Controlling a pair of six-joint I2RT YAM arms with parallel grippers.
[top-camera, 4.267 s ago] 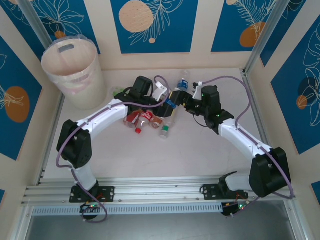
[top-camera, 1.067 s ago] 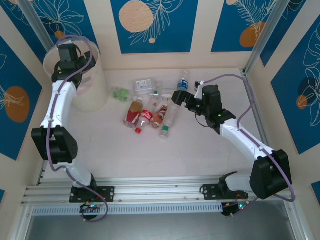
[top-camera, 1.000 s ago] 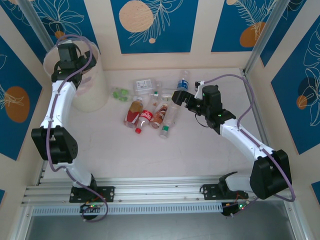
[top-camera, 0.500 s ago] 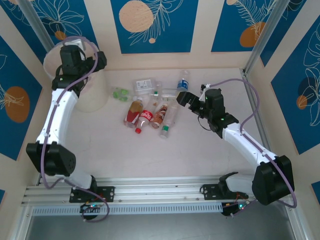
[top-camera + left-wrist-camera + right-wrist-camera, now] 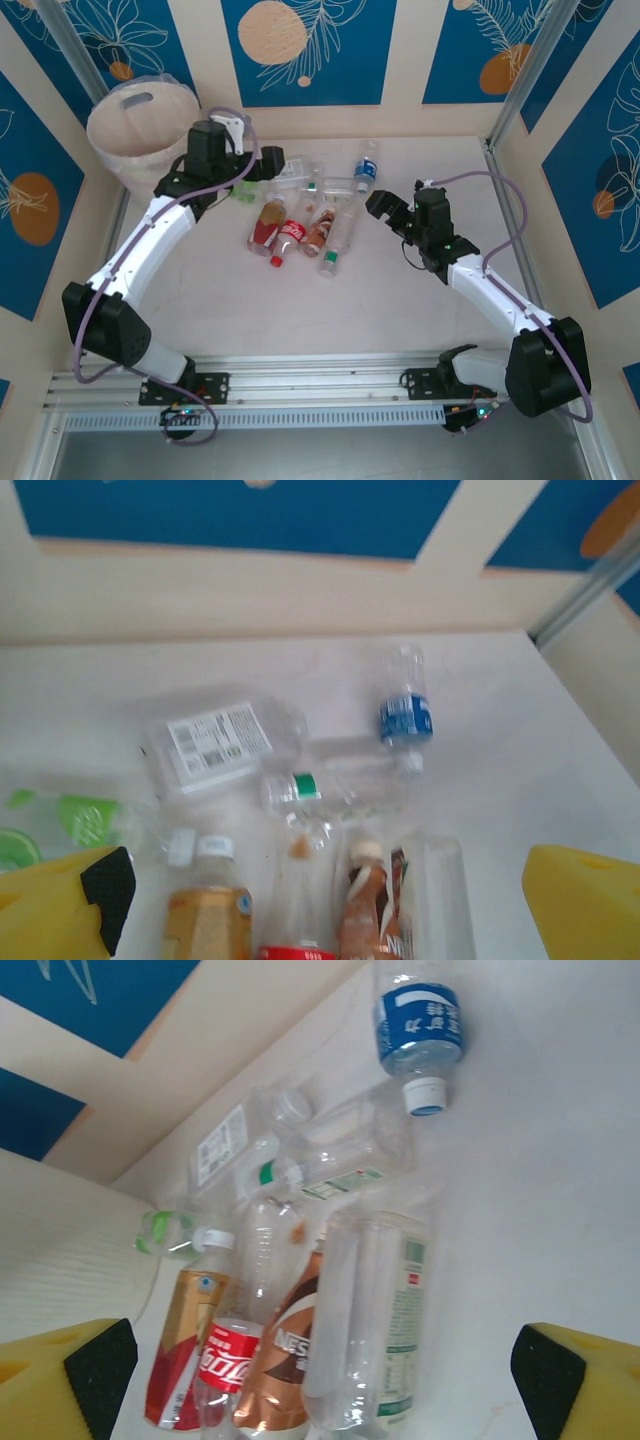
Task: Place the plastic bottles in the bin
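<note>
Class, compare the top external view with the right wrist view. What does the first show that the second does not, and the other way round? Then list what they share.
The top external view adds both arms from base to wrist, the open left gripper at the pile's far left edge, and the open mouth of the bin. The right wrist view adds close label detail, such as the white script on the red-labelled bottle. Both share the pile of plastic bottles, the blue-labelled bottle among them, and the open right gripper.

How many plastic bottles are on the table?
8 seen. Back: blue-labelled bottle, flat white-labelled bottle, green-capped clear bottle, green bottle nearest the cream bin. Near row: orange-labelled bottle, ribbed red cola bottle, brown-labelled bottle, big clear bottle. Others may hide.
</note>
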